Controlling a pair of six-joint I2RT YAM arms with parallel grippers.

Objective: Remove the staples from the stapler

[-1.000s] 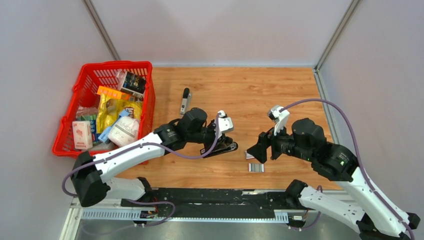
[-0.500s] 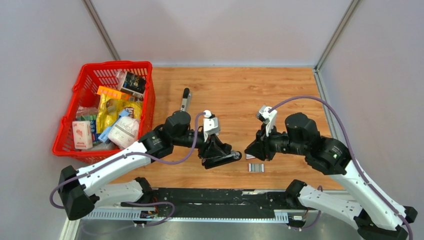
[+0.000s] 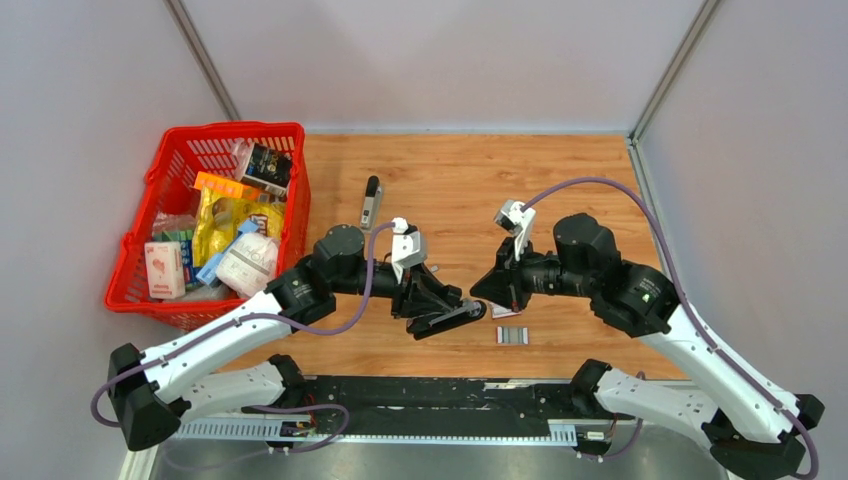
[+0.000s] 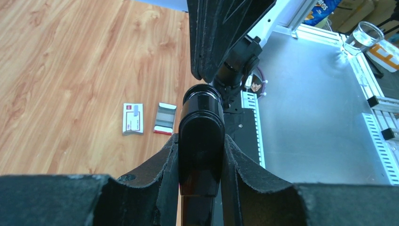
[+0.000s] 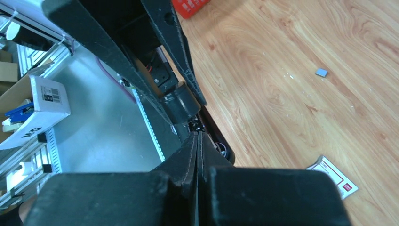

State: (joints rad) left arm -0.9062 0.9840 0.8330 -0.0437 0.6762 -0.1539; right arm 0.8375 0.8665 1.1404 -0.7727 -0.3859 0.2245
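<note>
A black stapler (image 3: 447, 319) is held off the table, and my left gripper (image 3: 432, 308) is shut on it. In the left wrist view the stapler's body (image 4: 201, 136) sits clamped between both fingers. My right gripper (image 3: 489, 290) is shut, its tips at the stapler's right end. In the right wrist view its fingers (image 5: 190, 150) are pressed together right above the stapler (image 5: 221, 150); nothing shows between them. A ribbed grey strip of staples (image 3: 512, 336) (image 4: 165, 117) lies on the table below the right gripper. A small grey staple bit (image 5: 322, 72) lies farther off.
A small white-and-red box (image 4: 132, 118) (image 5: 335, 175) lies beside the staples. A red basket (image 3: 163, 181) full of packets stands at the left. A slim grey-and-black item (image 3: 371, 202) lies behind the left arm. The metal rail (image 3: 400, 395) runs along the near edge.
My right gripper has moved left to the stapler's end and gone from open to shut. The left gripper has drawn the stapler a little nearer and higher.
</note>
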